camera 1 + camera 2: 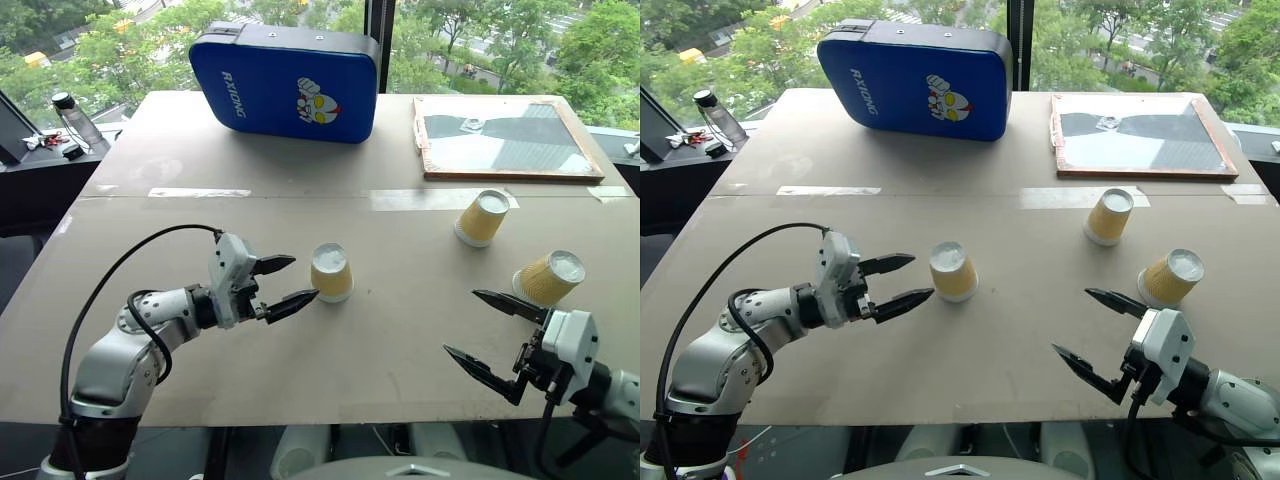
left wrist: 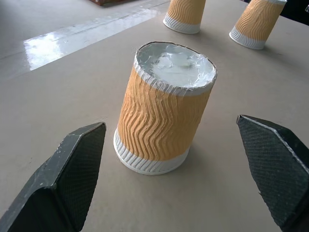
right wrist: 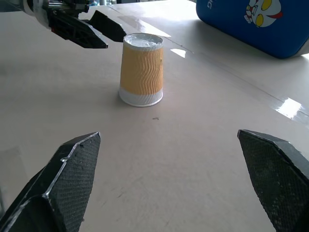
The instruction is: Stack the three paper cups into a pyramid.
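Three paper cups with yellow-orange ribbed sides stand upside down on the table, apart from each other. One cup [image 1: 331, 272] sits near the middle, with my left gripper [image 1: 285, 284] open just to its left, fingertips close to the cup without touching it; it appears large between those fingers in the left wrist view [image 2: 164, 108]. A second cup [image 1: 481, 217] stands further back to the right. The third cup [image 1: 549, 277] is at the right, just behind my open right gripper [image 1: 484, 333], which holds nothing.
A blue padded case [image 1: 285, 81] stands at the table's far edge. A wooden-framed panel [image 1: 505, 138] lies at the back right. Strips of clear tape [image 1: 420, 199] run across the table. A bottle [image 1: 72, 118] stands off the table's left side.
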You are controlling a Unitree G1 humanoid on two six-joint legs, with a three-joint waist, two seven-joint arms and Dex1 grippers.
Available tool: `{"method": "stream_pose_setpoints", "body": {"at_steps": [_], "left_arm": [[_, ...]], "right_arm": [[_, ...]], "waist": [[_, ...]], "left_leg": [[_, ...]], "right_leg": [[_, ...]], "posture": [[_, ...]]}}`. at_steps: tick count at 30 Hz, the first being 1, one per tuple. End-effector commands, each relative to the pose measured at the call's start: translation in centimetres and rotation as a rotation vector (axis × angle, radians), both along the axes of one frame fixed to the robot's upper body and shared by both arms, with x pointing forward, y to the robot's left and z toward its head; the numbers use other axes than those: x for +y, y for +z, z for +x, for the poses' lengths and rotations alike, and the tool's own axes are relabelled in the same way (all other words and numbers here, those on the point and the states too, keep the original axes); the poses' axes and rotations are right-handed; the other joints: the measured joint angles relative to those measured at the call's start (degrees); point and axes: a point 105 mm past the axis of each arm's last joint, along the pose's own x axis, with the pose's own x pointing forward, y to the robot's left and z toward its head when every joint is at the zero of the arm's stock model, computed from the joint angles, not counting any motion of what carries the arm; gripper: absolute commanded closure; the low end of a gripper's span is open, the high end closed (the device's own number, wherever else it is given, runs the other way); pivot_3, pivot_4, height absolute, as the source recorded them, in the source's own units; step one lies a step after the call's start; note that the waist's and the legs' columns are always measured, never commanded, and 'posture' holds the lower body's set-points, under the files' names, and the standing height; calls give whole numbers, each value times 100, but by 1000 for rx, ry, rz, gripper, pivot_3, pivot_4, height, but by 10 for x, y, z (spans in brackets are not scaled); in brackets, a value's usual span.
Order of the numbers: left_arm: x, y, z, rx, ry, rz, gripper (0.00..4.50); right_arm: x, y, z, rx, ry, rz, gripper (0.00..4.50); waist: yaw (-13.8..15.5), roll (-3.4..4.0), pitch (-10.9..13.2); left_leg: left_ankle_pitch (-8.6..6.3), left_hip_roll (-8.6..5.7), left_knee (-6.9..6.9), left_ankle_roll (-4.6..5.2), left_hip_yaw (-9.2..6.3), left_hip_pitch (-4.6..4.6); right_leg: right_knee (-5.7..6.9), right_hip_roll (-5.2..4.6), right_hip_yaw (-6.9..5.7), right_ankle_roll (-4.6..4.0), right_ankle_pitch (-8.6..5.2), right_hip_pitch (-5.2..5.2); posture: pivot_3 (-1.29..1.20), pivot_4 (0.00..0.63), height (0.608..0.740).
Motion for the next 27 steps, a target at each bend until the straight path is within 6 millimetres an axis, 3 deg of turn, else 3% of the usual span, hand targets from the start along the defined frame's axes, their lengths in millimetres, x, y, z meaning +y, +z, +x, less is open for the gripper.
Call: {"method": "stream_pose_setpoints", "body": {"at_steps": [1, 6, 9, 12, 20, 27], "left_arm": [[-14, 1, 9, -35, -62, -2, 46], [-27, -6, 17, -43, -133, -17, 46], [-30, -12, 22, -36, -172, -13, 850], [-31, -10, 30, -58, -171, -23, 1995], [-55, 1, 56, -107, -194, -42, 1995], [-79, 0, 65, -152, -250, -10, 1995]], "right_arm": [[7, 8, -3, -42, -11, 10, 0], [6, 5, -7, -36, -56, -1, 0], [4, 6, -8, -42, -99, 6, 0], [4, 6, -10, -42, -118, 6, 0], [1, 4, -11, -44, -184, 8, 0], [-5, 3, -8, -53, -271, -16, 0]], "waist": [[0, -2, 0], [-16, -2, 0], [0, -3, 0], [-3, -5, -2], [0, -7, -2], [-22, -7, -2]], "left_leg": [[0, -1, 1, 0, 0, -1], [0, 0, 0, 0, 5, -1], [0, 0, 1, 0, 0, -1], [0, -1, 4, 0, 2, 0], [1, -6, 9, 0, 0, -1], [1, -10, 9, 0, 4, -2]], "right_leg": [[0, 0, 0, 0, 0, 0], [0, -1, 6, 2, 1, -4], [4, 0, 3, 2, 1, -3], [5, 1, 3, 2, 2, -1], [10, 19, 1, 4, 3, -1], [11, 21, 6, 6, 3, -2]], "posture": [[0, 150, 740], [0, 150, 740], [0, 150, 740], [0, 150, 740], [0, 150, 740], [0, 150, 740]]}}
